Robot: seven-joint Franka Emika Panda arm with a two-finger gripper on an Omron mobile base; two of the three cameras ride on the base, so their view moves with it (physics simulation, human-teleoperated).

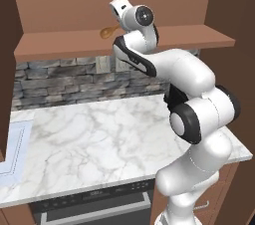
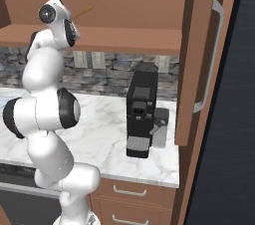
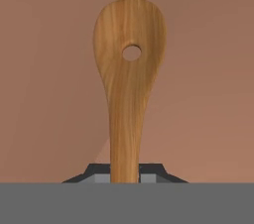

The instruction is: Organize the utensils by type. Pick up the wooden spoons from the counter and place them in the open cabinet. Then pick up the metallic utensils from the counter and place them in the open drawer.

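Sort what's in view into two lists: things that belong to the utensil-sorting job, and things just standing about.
Belongs to the job:
- wooden spoon, held in the tool
- open cabinet, its shelf under the spoon

Just standing about:
- coffee machine on the counter
- stone backsplash

light: even, bright | shadows: faint, soft | glare: none | focus: sharp, rendered

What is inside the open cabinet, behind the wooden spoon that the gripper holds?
Behind the wooden spoon, clamped in the gripper, the hand view shows the bare brown back wall of the cabinet. The spoon and the arm cover part of the shelf, so that part cannot be judged.
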